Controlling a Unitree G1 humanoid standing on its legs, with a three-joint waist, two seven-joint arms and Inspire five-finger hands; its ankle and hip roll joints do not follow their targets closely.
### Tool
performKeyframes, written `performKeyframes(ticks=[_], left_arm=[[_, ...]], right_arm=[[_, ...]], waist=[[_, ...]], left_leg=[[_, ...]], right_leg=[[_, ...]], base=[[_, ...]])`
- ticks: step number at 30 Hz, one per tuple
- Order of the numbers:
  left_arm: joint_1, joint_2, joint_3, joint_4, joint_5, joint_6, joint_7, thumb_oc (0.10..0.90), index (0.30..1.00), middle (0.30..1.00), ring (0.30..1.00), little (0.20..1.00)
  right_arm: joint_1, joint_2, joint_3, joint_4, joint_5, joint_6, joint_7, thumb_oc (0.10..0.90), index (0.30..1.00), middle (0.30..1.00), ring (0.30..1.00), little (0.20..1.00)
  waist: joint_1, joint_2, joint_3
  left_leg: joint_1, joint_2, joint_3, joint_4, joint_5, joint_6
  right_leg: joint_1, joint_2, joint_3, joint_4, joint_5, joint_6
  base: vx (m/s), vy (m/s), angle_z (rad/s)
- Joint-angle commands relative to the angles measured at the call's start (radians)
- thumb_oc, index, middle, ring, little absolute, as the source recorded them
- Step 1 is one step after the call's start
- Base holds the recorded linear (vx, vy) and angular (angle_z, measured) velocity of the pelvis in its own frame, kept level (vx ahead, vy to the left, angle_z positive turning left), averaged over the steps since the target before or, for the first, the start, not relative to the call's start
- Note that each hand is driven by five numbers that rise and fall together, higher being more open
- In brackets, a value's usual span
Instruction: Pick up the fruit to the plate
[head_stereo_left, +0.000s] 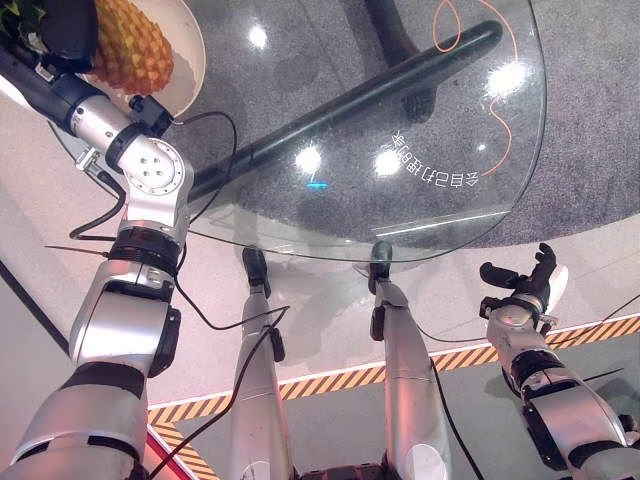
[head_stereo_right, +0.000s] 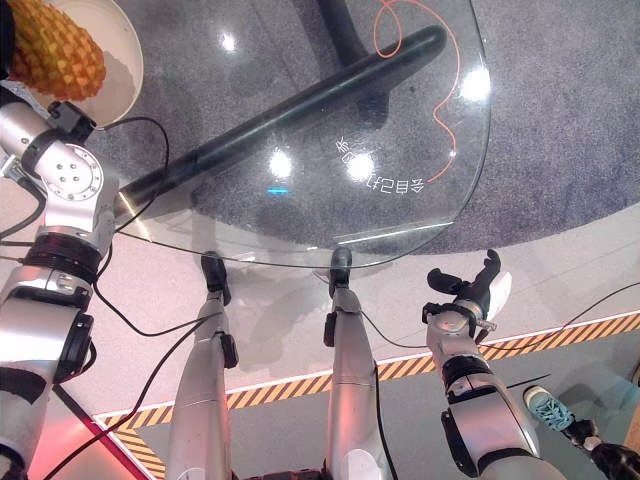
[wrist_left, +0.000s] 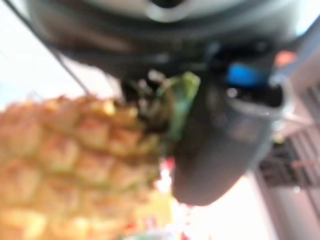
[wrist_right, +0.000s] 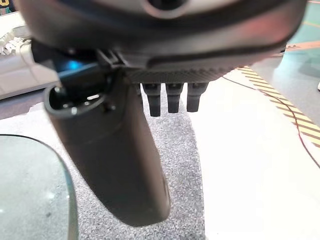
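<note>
Far left: a yellow-orange pineapple with a scaled, knobbly rind (head_stereo_left: 132, 45), held by the left hand above a shallow cream round plate (head_stereo_left: 190, 60) at the far left edge of the table. The plate runs out of frame, so its full outline cannot be given.

Left hand (head_stereo_left: 62, 30): dark, at the pineapple's leafy end, directly over the plate. The left wrist view puts the rind and a green leaf close against the hand's dark bulk, but the fingers are blurred there and cut off in the head views; how they are curled round the fruit cannot be told.

Handling, as judged: the fruit looks heavy and stiff, with a rough skin that should resist slipping. The body is broad for one hand, so the neck below the crown, or the crown itself, seems the likeliest hold. The leaves may be prickly and could bend or tear under the full weight.

Centre: a round clear glass table (head_stereo_left: 470, 150), bright lamp reflections on its top; a dark tubular base and grey carpet show through it.

Right: the right hand (head_stereo_left: 525, 280), low beside the near right rim of the table, away from the fruit, fingers loosely extended and holding nothing.
</note>
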Motion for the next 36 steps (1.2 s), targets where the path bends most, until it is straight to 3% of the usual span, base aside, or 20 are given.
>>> performKeyframes(ticks=[1,6,20,36], left_arm=[[-0.173,0.095,0.008,0.025,0.006,-0.145,-0.014,0.243,0.422,0.422,0.422,0.343],[-0.192,0.102,-0.005,0.049,0.025,-0.136,-0.019,0.100,0.300,0.300,0.300,0.200],[-0.233,0.116,-0.030,0.128,0.023,-0.128,-0.033,0.100,0.300,0.300,0.300,0.200],[-0.259,0.137,-0.043,0.196,0.069,-0.117,0.037,0.100,0.300,0.300,0.300,0.200]], right_arm=[[0.006,-0.011,0.002,0.036,0.013,-0.013,-0.032,0.800,0.900,0.900,0.900,0.900],[0.002,-0.011,0.006,0.046,0.019,-0.024,-0.024,0.800,0.900,0.900,0.900,0.900],[-0.015,-0.014,0.020,0.060,0.024,-0.038,-0.016,0.800,0.900,0.900,0.900,0.900],[-0.021,-0.014,0.032,0.069,0.033,-0.056,-0.016,0.800,0.900,0.900,0.900,0.900]], waist=[[0.012,-0.052,-0.025],[0.008,-0.058,-0.025],[0.001,-0.061,-0.025],[-0.003,-0.063,-0.025]], left_leg=[[-0.030,0.017,-0.002,0.172,-0.153,-0.003],[-0.033,0.019,-0.002,0.177,-0.157,-0.004],[-0.036,0.018,0.000,0.168,-0.156,-0.006],[-0.049,0.017,-0.001,0.173,-0.161,-0.005]], right_leg=[[0.070,0.041,-0.027,-0.116,0.066,-0.013],[0.068,0.044,-0.025,-0.117,0.067,-0.012],[0.066,0.047,-0.020,-0.129,0.070,-0.010],[0.053,0.049,-0.019,-0.132,0.068,-0.011]], base=[[0.00,0.000,0.00],[0.00,0.000,0.00],[0.00,0.000,0.00],[0.00,0.000,0.00]])
